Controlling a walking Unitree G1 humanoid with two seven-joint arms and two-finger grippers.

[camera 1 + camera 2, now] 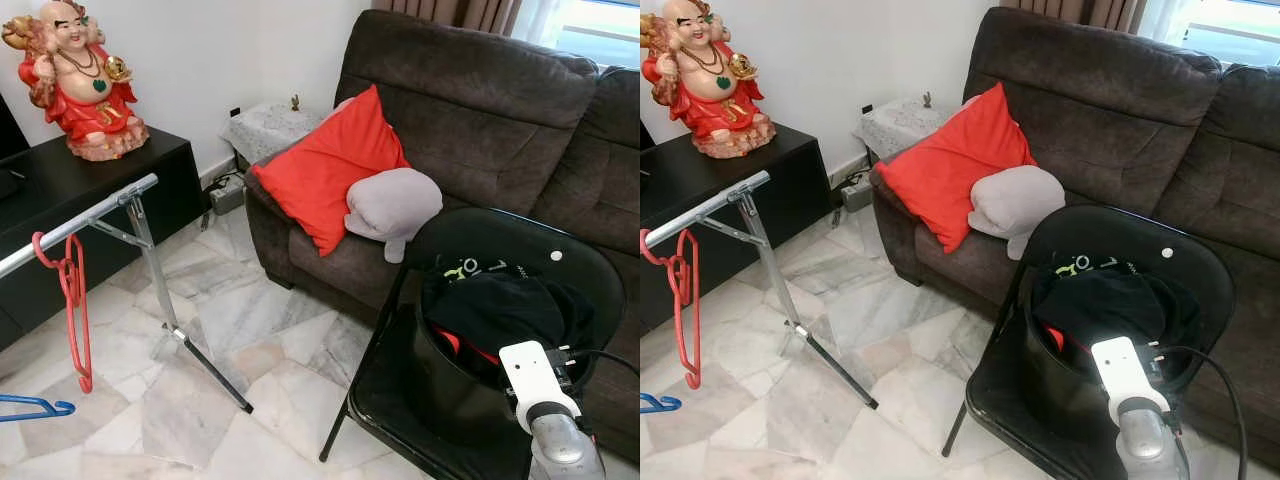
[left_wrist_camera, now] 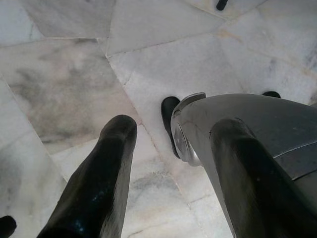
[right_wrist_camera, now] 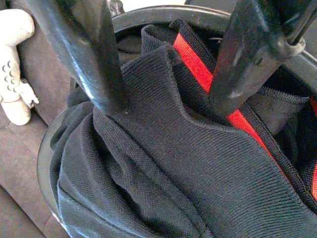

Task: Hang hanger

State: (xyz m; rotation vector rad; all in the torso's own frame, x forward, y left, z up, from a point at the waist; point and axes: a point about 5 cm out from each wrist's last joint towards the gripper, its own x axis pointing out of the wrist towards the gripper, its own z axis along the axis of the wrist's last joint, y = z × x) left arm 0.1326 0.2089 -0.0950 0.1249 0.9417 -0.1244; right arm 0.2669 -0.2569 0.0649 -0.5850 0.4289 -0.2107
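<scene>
Head views: red hanger (image 1: 72,300) hanging on metal rail (image 1: 75,222) at robot's left, blue hanger (image 1: 35,407) cut off by frame edge, R arm over black bucket (image 1: 450,385) on chair, fingers hidden; L wrist view: left gripper (image 2: 171,148) spread wide above marble floor (image 2: 64,79), empty; R wrist view: right gripper (image 3: 168,106) fingers apart, tips pressed into black garment (image 3: 163,173) w/ red trim.

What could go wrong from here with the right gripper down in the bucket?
1. The right gripper is open, fingers pressed into the black garment. Closing here may snag fabric, not a hanger.
2. The black bucket sits on a folding chair; pulling bunched cloth could tip it.
3. The red hanger sits near the end of the rack bar; a bump might knock it off.
</scene>
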